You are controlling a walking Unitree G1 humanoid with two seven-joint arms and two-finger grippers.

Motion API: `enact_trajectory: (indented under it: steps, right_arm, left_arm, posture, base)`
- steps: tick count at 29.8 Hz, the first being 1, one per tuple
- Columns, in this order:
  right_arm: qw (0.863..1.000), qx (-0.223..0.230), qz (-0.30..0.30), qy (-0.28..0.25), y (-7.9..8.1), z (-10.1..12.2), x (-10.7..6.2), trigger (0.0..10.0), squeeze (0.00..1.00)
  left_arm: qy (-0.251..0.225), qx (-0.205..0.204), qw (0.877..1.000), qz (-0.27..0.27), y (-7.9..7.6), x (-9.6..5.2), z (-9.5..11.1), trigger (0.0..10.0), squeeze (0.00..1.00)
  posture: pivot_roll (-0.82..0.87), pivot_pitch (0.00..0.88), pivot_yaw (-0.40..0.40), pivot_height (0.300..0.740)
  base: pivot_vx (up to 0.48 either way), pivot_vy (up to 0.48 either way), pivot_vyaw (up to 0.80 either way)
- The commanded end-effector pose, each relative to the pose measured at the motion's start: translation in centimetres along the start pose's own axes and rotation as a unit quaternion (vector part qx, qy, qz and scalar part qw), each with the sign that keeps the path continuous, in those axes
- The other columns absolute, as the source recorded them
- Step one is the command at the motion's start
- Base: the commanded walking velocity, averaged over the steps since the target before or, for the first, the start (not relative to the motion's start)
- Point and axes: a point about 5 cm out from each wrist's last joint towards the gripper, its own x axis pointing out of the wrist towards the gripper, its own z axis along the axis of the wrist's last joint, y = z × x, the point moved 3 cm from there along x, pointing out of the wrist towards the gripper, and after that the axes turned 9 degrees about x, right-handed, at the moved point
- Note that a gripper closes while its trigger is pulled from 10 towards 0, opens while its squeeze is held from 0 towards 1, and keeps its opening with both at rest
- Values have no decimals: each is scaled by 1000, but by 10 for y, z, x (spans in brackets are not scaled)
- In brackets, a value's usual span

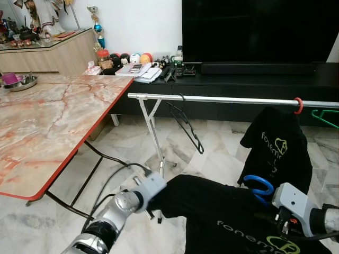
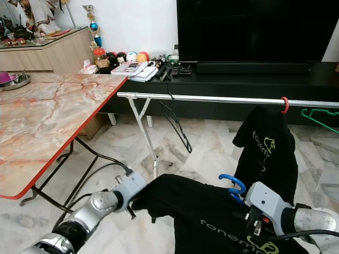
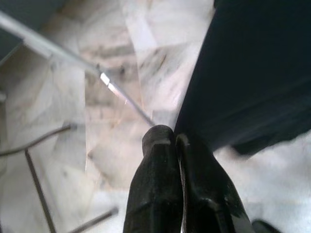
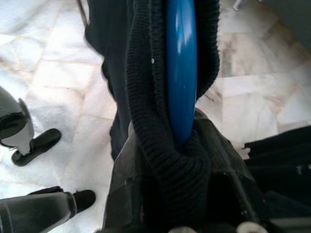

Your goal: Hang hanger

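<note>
- A black T-shirt (image 1: 222, 211) with pale lettering is stretched low between the robot's two arms, at about 6 o'clock in the head views.
- The right gripper (image 4: 182, 145), at roughly 4 o'clock, is clamped on the blue hanger (image 1: 259, 186), whose hook curls up out of the shirt's ribbed collar.
- In the right wrist view the blue hanger runs straight up from between the fingers, wrapped by the knitted collar.
- The left gripper (image 3: 175, 143), at about 7 o'clock, has its two black fingers pressed together; the shirt's edge lies right beside them, and I cannot tell whether any cloth is pinched.
- A silver clothes rail (image 1: 222, 99) crosses the scene from centre to 3 o'clock, above and beyond the held shirt.
- On the rail hang a bare black hanger (image 1: 186, 124) near its left end, a second black shirt (image 1: 278, 145) on a red hook towards 2 o'clock, and a green hanger (image 1: 326, 117) at the far right.
- A marble-patterned table (image 1: 47, 127) with a red edge fills 9 to 10 o'clock.
- A dark television (image 1: 259, 29) stands on a low black cabinet at 12 to 1 o'clock.
</note>
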Motion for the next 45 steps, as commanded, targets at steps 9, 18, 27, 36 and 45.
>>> enact_trajectory:
  steps: [9, 18, 27, 36, 45]
  right_arm:
    - [994, 22, -95, -46, -31, 17, -3, 10000, 0]
    - [999, -11, -30, -23, -15, 14, -2, 10000, 0]
    - [998, -36, 45, 6, -3, 13, -22, 10000, 0]
    - [998, -44, 51, 9, -3, 19, -30, 10000, 0]
    - [996, -43, 80, -2, 12, 20, -31, 10000, 0]
  left_arm:
    - [-23, 43, 993, -107, -20, -8, 3, 0, 0]
    - [-128, 66, 986, -89, -22, -9, 41, 10000, 1000]
    - [-141, 74, 981, -108, -18, -15, 39, 10000, 1000]
    - [-128, 77, 980, -133, -20, -17, 31, 10000, 1000]
    - [-103, 61, 989, -91, -7, -13, 25, 10000, 0]
  posture:
    - [-15, 0, 87, 740]
    - [-13, 0, 88, 740]
    - [-17, 0, 93, 740]
    - [-16, 0, 98, 740]
    - [-20, 0, 105, 740]
  base:
    - [0, 0, 0]
    - [0, 0, 0]
    - [0, 0, 0]
    - [0, 0, 0]
    - [0, 0, 0]
